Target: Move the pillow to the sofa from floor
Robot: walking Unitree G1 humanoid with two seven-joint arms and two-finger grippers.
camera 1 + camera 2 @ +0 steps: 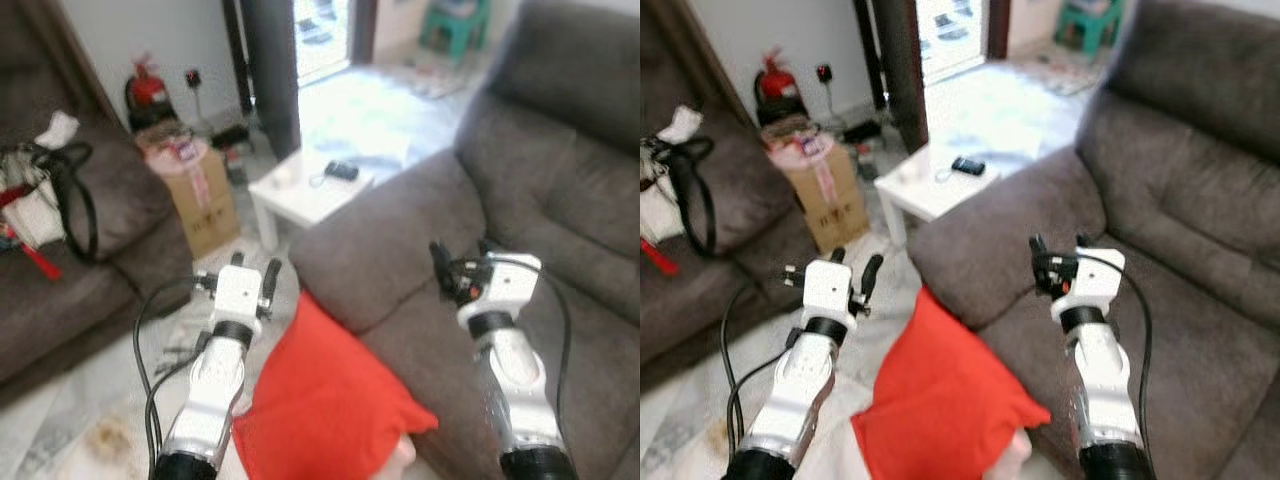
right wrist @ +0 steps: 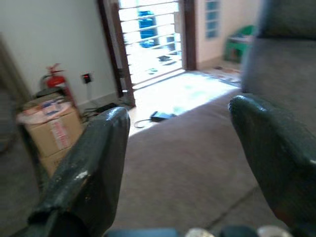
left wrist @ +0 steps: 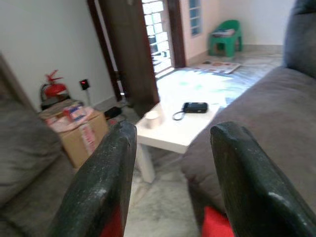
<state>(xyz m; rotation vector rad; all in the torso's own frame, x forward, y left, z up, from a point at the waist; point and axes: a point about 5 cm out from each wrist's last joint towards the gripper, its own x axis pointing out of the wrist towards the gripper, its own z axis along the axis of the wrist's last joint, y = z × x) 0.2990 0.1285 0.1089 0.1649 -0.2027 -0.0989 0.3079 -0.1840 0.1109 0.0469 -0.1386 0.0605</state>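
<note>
1. Both end effectors are raised with fingers spread, holding nothing: left end effector (image 1: 253, 273) over the floor gap, right end effector (image 1: 452, 262) above the sofa (image 1: 560, 200) seat.
2. Red pillow (image 1: 325, 400) lies between and below them, leaning on the sofa's front edge (lower part near the floor).
3. Ahead of the left end effector, a cardboard box (image 1: 198, 195) holds packets.
4. Beyond stands a white table (image 1: 300, 195) carrying a phone (image 1: 341, 171).
</note>
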